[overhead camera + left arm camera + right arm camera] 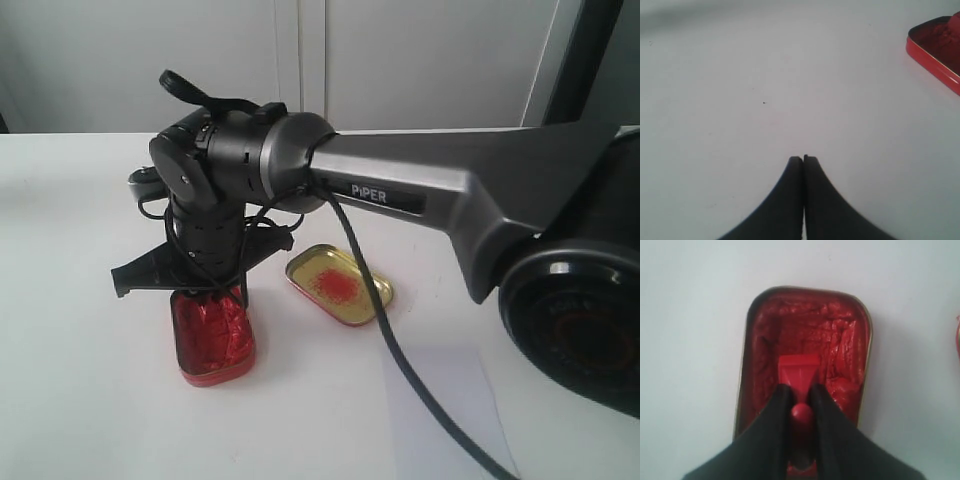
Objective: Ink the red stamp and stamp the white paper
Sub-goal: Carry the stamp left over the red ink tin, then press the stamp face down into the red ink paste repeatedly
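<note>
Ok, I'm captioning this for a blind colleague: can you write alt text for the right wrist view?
The right gripper is shut on the knobbed handle of the red stamp, whose square base sits down in an open tin of rough red ink. The tin lies on a plain white table.

"PiPER" — white letters on the right arm (450, 165) (dark plate).

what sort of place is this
Probably a robot test bench: a plain white table, a Piper-branded arm working over it, and an ink tin, its lid and white paper laid out.
</note>
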`<state>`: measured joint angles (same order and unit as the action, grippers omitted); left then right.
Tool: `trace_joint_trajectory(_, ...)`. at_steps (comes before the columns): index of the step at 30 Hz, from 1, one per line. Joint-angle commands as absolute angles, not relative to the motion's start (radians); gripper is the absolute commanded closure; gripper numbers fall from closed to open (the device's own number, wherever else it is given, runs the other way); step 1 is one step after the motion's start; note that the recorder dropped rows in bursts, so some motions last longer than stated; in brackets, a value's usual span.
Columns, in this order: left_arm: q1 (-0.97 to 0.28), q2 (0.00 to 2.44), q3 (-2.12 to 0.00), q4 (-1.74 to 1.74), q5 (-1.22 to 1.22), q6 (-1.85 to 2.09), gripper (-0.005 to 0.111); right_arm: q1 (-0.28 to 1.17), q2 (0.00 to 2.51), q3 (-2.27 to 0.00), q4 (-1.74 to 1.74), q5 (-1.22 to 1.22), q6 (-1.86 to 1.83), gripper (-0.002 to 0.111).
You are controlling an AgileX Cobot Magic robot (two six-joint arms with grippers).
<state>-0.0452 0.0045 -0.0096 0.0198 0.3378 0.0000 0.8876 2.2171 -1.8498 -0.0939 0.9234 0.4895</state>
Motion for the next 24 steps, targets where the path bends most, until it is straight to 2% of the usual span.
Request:
trace_joint_trajectory(1, -0.044, 0.000, 0.000, 0.024, 0.353, 0.000, 0.107, 0.888, 2.223, -1.853, -0.135, 0.891, 0.500, 0.108)
trace_joint_trajectory(24, -0.044, 0.000, 0.000, 0.024, 0.353, 0.000, 0.107, 0.887, 2.261, -1.853, -0.181, 0.859, 0.504, 0.108)
